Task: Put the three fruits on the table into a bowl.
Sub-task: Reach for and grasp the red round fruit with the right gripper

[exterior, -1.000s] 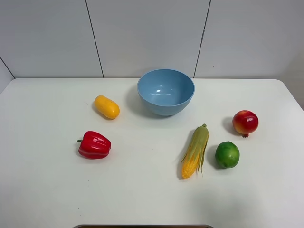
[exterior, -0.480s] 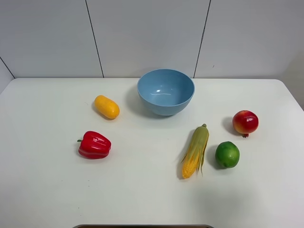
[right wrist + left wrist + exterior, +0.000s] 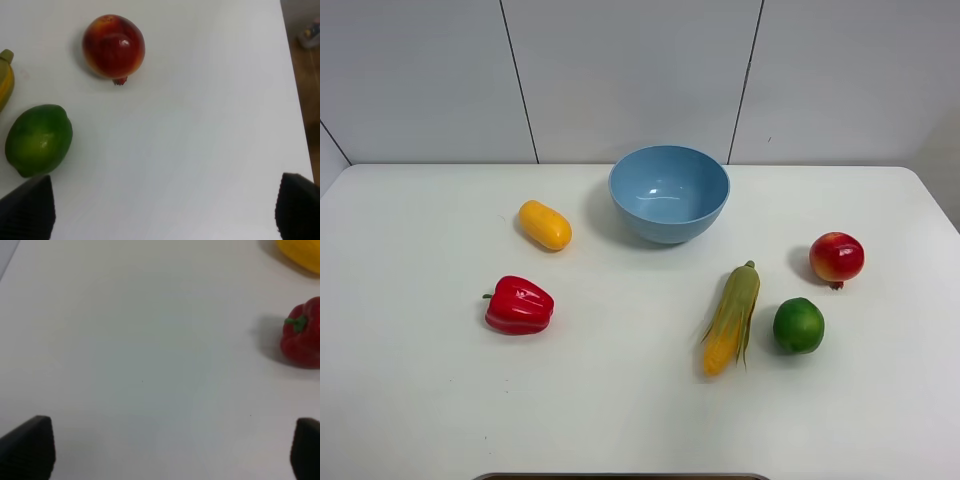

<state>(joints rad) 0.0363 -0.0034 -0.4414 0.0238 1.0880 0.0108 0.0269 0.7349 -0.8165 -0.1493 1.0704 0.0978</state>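
Observation:
The light-blue bowl (image 3: 669,193) stands at the back middle of the white table (image 3: 420,400). The yellow-orange mango-like fruit (image 3: 545,225) lies to the bowl's left. On the right sit the red-and-yellow apple-like fruit (image 3: 836,258) and the green lime (image 3: 798,325). Neither arm shows in the high view. My left gripper (image 3: 167,450) is open over bare table, with the mango-like fruit (image 3: 300,252) at the picture's edge. My right gripper (image 3: 162,207) is open too, nothing between its fingers, short of the lime (image 3: 38,140) and the apple-like fruit (image 3: 114,46).
A red bell pepper (image 3: 519,305) lies at the left, also in the left wrist view (image 3: 302,335). A corn cob (image 3: 731,320) with green husk lies between the bowl and the lime. The table's right edge (image 3: 292,75) runs well clear of the apple-like fruit.

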